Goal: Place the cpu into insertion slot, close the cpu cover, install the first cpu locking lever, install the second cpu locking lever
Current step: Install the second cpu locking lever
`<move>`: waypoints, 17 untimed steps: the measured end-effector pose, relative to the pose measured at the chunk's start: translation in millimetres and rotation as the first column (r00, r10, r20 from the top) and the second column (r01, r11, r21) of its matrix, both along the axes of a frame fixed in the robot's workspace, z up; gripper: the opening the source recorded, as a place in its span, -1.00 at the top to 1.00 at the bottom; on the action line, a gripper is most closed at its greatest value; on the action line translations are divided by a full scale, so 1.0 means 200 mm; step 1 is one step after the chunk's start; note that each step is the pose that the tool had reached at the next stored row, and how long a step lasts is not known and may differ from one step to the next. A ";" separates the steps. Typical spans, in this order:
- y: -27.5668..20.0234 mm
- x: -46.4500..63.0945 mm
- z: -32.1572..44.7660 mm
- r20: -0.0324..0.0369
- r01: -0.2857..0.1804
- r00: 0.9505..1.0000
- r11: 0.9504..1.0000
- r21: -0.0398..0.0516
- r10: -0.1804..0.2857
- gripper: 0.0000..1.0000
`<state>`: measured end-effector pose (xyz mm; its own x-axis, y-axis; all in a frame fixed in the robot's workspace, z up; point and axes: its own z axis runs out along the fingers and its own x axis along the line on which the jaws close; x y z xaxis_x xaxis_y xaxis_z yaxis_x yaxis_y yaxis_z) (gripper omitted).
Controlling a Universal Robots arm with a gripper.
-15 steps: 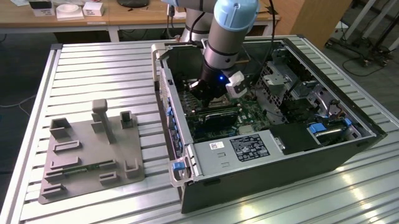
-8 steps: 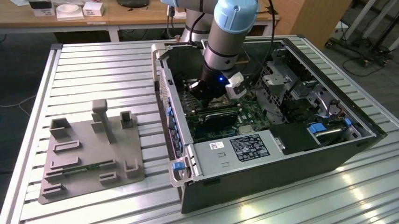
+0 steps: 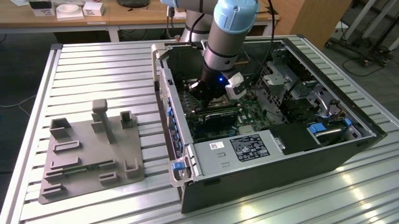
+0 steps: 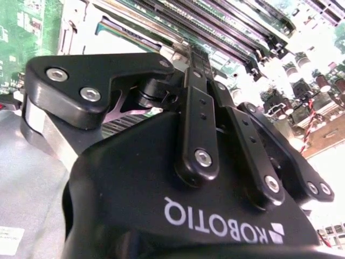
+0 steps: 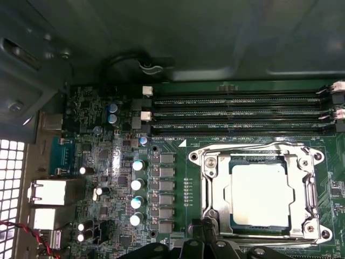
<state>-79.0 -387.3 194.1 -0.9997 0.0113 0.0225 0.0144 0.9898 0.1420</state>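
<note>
Inside the open black computer case [image 3: 262, 186], my gripper [image 3: 209, 93] reaches down to the green board. In the first wrist view the cpu [image 5: 262, 194] lies flat in the insertion slot [image 5: 315, 157]. The silvery cpu cover [image 5: 215, 183] is folded down around it, with the chip showing through its cut-out. One wire locking lever [image 5: 253, 147] runs along the socket's edge beside the memory slots. My gripper [image 5: 200, 244] sits at the socket's corner, and its fingers [image 4: 195, 56] look shut with nothing seen between them.
Long black memory slots [image 5: 237, 113] run beside the socket, and a row of capacitors [image 5: 137, 183] stands on its other side. A grey fixture plate [image 3: 87, 149] lies on the slatted table at the exterior view's left. Drive bays and a labelled metal box [image 3: 249, 147] crowd the case.
</note>
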 end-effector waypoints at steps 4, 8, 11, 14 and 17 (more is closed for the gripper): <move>0.000 0.00 -0.003 0.000 0.000 1.000 1.000 -0.001 0.000 0.80; 0.003 0.00 0.011 0.002 0.000 1.000 1.000 0.003 0.000 0.80; 0.000 0.00 0.041 0.000 0.000 1.000 1.000 0.004 0.000 0.80; 0.000 0.00 0.042 0.001 0.000 1.000 1.000 0.008 0.000 0.80; -0.006 0.00 0.041 0.001 0.000 1.000 1.000 0.010 0.000 0.80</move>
